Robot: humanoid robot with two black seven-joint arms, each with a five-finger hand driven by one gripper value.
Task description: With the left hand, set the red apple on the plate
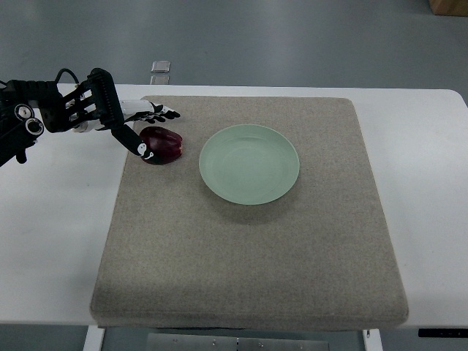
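A dark red apple (162,145) lies on the grey-brown mat (248,263), just left of a pale green plate (248,164). The plate holds nothing. My left hand (151,130) reaches in from the left edge and is at the apple's left and far side. Its fingers are spread: the pale fingers (155,112) point past the back of the apple, and the black thumb (139,145) touches its left side. The apple rests on the mat and is not enclosed. The right hand does not show.
The mat lies on a white table (51,241), with bare tabletop to the left and right of it. A small clear object (161,67) sits at the table's far edge. Grey floor lies beyond.
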